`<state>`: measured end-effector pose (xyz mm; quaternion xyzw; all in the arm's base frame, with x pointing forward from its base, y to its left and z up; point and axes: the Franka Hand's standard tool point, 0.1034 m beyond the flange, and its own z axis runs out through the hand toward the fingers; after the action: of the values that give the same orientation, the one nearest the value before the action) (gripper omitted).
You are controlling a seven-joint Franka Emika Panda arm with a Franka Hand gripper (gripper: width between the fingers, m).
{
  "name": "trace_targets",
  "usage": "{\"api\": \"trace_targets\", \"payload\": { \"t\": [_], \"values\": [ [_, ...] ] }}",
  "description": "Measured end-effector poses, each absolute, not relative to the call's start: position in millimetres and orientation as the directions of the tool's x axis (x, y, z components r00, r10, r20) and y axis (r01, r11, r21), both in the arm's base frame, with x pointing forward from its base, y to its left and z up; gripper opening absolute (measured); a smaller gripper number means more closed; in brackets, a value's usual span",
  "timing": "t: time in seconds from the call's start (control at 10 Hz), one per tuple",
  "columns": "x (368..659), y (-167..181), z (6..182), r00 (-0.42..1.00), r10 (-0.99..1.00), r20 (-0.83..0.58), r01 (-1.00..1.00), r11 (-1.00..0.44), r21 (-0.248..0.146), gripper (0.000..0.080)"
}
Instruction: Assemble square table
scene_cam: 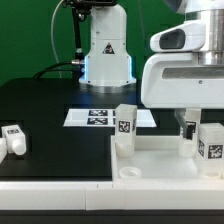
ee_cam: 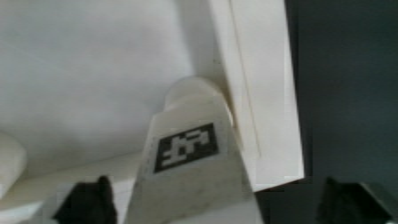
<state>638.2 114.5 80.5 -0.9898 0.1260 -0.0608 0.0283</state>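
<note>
The white square table top (scene_cam: 150, 165) lies on the black table at the exterior view's lower right. One white tagged leg (scene_cam: 125, 124) stands on its far left corner. A second tagged leg (scene_cam: 212, 140) stands at its right side. My gripper (scene_cam: 187, 133) hangs low over the top, with its fingers on either side of that second leg. In the wrist view a tagged leg (ee_cam: 187, 150) lies between my gripper's (ee_cam: 210, 205) dark fingers (ee_cam: 86, 202), over the top's floor (ee_cam: 89, 80) and beside its rim (ee_cam: 260, 110). The fingers stand wide; the right one is clear of the leg.
A third white leg (scene_cam: 12, 140) lies on the black table at the exterior view's far left. The marker board (scene_cam: 100, 116) lies flat behind the table top. The robot's base (scene_cam: 105, 50) stands at the back.
</note>
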Motion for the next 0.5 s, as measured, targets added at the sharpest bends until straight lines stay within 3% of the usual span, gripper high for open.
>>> {"api": "trace_targets", "payload": {
  "t": [0.1,0.2,0.3,0.5],
  "values": [
    [638.2,114.6,80.5,0.961,-0.254,0.113,-0.247,-0.966,-0.071,0.0384],
    [637.9,114.2,80.2,0.935,-0.340,0.105,-0.332,-0.940,-0.082,0.0384],
    [637.9,113.2,79.9,0.891,-0.443,0.095,-0.436,-0.895,-0.091,0.0286],
    [638.0,112.5,80.4,0.713,-0.697,0.071,-0.689,-0.716,-0.109,0.0286]
  ]
}}
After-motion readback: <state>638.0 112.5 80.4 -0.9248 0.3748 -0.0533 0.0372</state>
